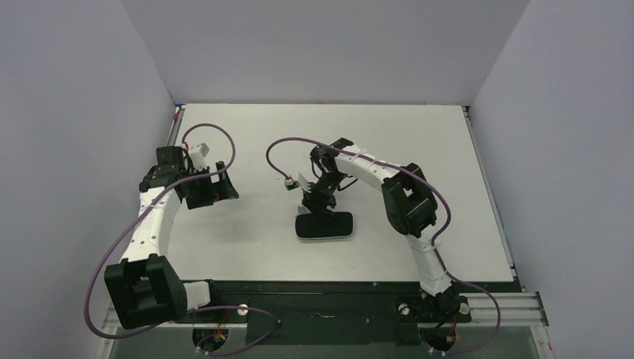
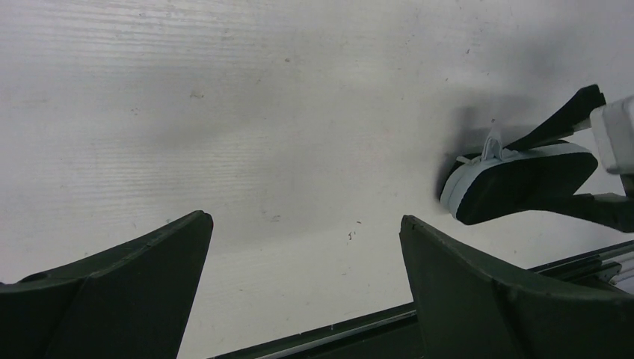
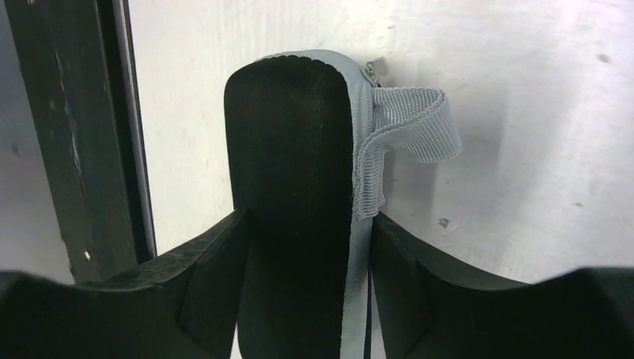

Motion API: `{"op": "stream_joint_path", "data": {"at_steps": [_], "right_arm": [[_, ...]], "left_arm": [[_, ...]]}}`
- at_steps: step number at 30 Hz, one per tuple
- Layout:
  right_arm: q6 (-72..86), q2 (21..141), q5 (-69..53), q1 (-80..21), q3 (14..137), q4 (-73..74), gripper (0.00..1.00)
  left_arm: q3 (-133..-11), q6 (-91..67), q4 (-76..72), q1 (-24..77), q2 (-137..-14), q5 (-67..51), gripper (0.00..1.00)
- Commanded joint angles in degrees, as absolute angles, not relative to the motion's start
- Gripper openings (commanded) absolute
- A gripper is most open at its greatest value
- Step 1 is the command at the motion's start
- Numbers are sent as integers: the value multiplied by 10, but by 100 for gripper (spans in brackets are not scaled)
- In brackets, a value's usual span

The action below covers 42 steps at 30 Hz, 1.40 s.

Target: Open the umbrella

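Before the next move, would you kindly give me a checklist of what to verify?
1. Right gripper shut on the umbrella: ok, pressing both flat sides.
2. Umbrella opened: not ok, folded flat.
3. Left gripper open: ok.
4. Left gripper at the umbrella: not ok, apart from it, over the table.
5. Grey loop free: ok, sticking out sideways.
6. Grip firmness: cannot tell.

Black claws (image 2: 306, 224) (image 3: 306, 224), white arm links (image 1: 153, 224), purple cables (image 1: 299, 139).

Even diffuse light, soft shadows, dimmer wrist views
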<state>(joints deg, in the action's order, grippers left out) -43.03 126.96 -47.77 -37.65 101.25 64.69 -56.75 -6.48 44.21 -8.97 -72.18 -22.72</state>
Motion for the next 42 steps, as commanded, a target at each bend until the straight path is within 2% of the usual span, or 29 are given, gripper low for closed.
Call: {"op": "stream_joint_path", "data": {"at_steps": [1, 3, 5, 8, 14, 20, 28, 38, 42], "right_arm": [[-607, 1281, -380, -382, 1041, 771, 62], [-628, 1257, -370, -373, 1038, 773, 73], [-637, 1230, -361, -364, 1036, 772, 77], [-622, 1182, -330, -358, 1021, 756, 78], [-579, 1075, -274, -348, 891, 652, 78], [-655, 1010, -267, -345, 797, 551, 80], [-837, 1029, -306, -359, 822, 603, 82], [-951, 1095, -285, -364, 833, 666, 82], [-984, 1096, -264, -353, 809, 664, 76]], "left_arm": [[-579, -50, 446, -103, -741, -268, 97], [-578, -43, 442, -108, -748, -283, 97], [-571, -46, 424, -110, -749, -297, 97], [-552, -76, 379, -111, -744, -301, 97], [-513, -92, 313, -106, -747, -338, 97], [-416, -116, 208, -76, -704, -413, 97], [-275, -81, -46, 6, -580, -421, 97], [-212, -4, -79, 148, -462, -295, 97], [-192, 36, -78, 222, -428, -255, 97]]}}
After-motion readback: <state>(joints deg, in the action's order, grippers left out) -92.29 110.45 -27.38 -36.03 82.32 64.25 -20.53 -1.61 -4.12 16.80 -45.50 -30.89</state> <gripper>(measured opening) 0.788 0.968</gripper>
